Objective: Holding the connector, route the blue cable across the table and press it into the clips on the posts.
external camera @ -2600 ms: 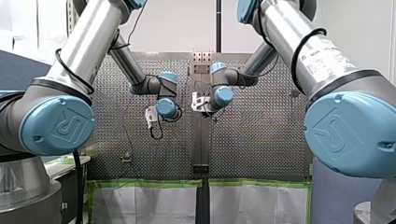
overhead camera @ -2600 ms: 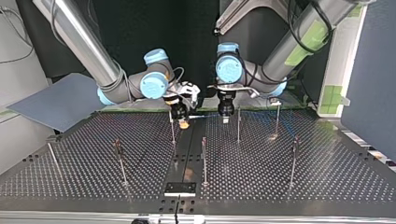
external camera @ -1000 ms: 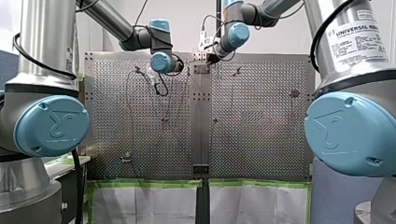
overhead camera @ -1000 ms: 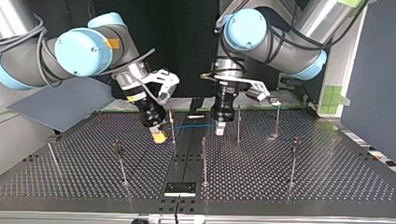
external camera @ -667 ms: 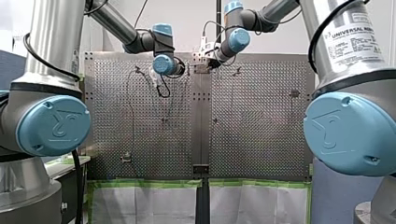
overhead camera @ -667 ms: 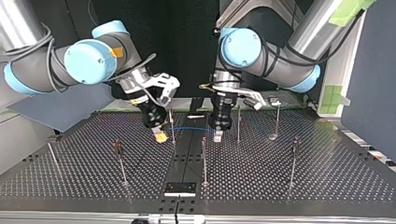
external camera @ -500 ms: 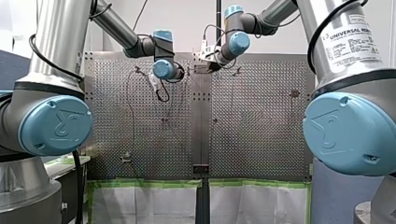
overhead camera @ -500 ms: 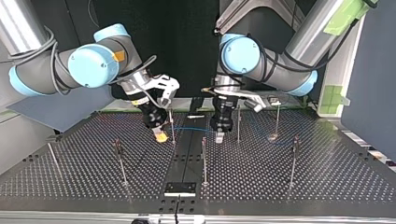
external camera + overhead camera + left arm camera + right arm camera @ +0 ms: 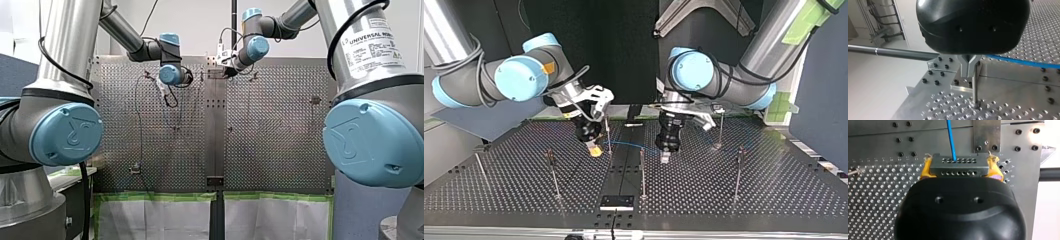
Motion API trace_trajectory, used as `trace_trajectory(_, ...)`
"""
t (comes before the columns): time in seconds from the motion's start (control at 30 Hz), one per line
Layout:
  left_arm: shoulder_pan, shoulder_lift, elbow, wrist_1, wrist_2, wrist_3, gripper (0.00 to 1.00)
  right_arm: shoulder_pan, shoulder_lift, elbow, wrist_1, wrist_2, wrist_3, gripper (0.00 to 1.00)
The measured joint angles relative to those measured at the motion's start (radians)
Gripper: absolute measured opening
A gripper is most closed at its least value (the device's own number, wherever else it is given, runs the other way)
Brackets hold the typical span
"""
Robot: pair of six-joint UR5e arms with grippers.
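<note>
A grey connector [image 9: 959, 166] with rows of holes sits between the yellow pads of my right gripper [image 9: 959, 168], which is shut on it. The blue cable [image 9: 951, 140] leaves the connector straight ahead. In the top view my right gripper [image 9: 595, 150] hangs beside a thin post [image 9: 608, 135]. From there the blue cable [image 9: 634, 145] runs across to my left gripper [image 9: 665, 156]. My left gripper's metal fingers [image 9: 968, 68] are pressed together, and the cable [image 9: 1023, 62] comes out at their side. A post [image 9: 975, 87] stands just under them.
More thin posts stand on the perforated table [image 9: 774, 190]: one in the middle [image 9: 642, 170], two towards the top view's left [image 9: 553, 175], two at its right [image 9: 738, 170] [image 9: 721, 127]. A dark plate [image 9: 616, 202] lies at the near edge.
In the top view my left gripper has moved towards the near edge, drawing the cable along. My right gripper has moved towards the near edge beside its post, still holding the connector.
</note>
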Motion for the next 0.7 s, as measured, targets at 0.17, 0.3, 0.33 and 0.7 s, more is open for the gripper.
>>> trace_trajectory(0.17,0.005,-0.016,0.019,-0.005,0.021,-0.003,0.00,-0.002,0.008,-0.012,0.000,-0.002,0.004,0.00)
trace_trajectory(0.3,0.009,-0.050,0.040,-0.007,0.023,-0.001,0.00,-0.010,0.011,-0.022,-0.001,-0.002,0.009,0.00)
trace_trajectory(0.33,0.010,-0.059,0.046,-0.006,0.023,-0.001,0.00,-0.012,0.012,-0.023,-0.001,-0.002,0.010,0.00)
trace_trajectory(0.7,0.039,-0.136,0.125,-0.007,0.036,-0.006,0.00,-0.052,0.033,-0.034,-0.003,-0.011,0.012,0.00)
